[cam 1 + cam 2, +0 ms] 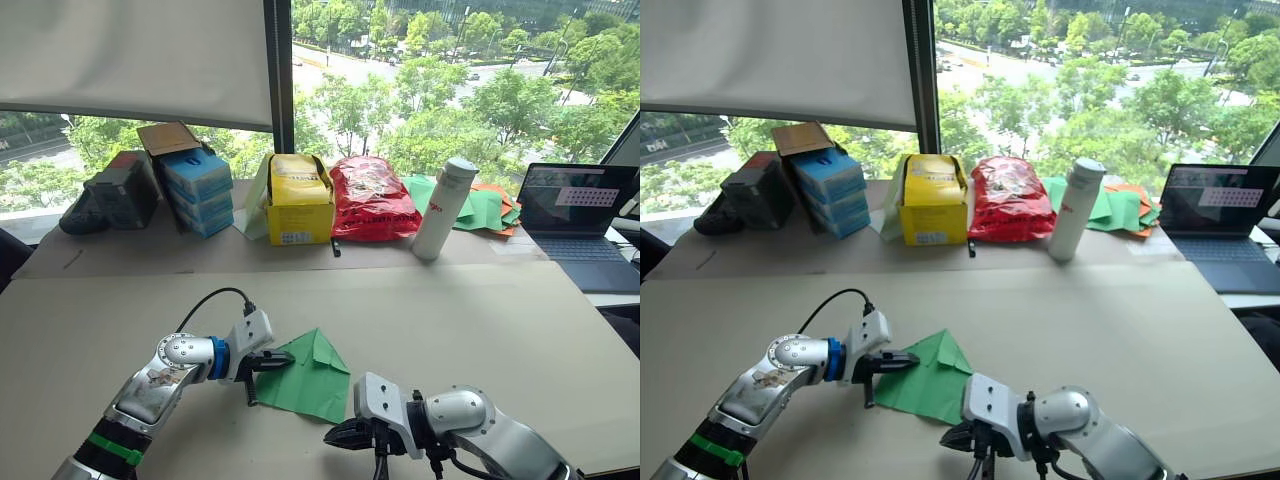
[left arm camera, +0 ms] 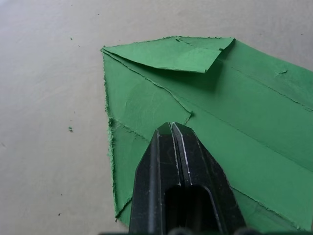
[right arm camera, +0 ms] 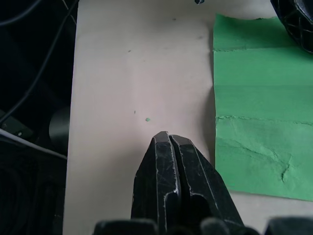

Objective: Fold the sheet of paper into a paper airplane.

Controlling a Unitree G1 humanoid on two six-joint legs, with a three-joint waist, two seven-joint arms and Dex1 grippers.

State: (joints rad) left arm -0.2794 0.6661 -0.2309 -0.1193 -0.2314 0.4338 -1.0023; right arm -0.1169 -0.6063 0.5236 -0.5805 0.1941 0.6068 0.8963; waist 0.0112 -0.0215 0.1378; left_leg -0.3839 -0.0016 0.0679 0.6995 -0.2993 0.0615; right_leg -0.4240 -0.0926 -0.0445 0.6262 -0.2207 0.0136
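Green sheet of paper lies flat on near part of table, partly folded w/ pointed far end. L gripper fingers together, tips pressing sheet's left edge. R gripper fingers together, just off sheet's near edge, not touching it.

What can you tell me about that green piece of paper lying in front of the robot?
The sheet of paper is thin, bright green and partly folded: its far end comes to a point, with a corner flap turned down and long creases running along it. Its edges look rough and slightly frayed. It lies flat on the beige table. The left gripper, fingers shut, presses on its left edge. The right gripper, also shut, is beside its near edge, apart from it.
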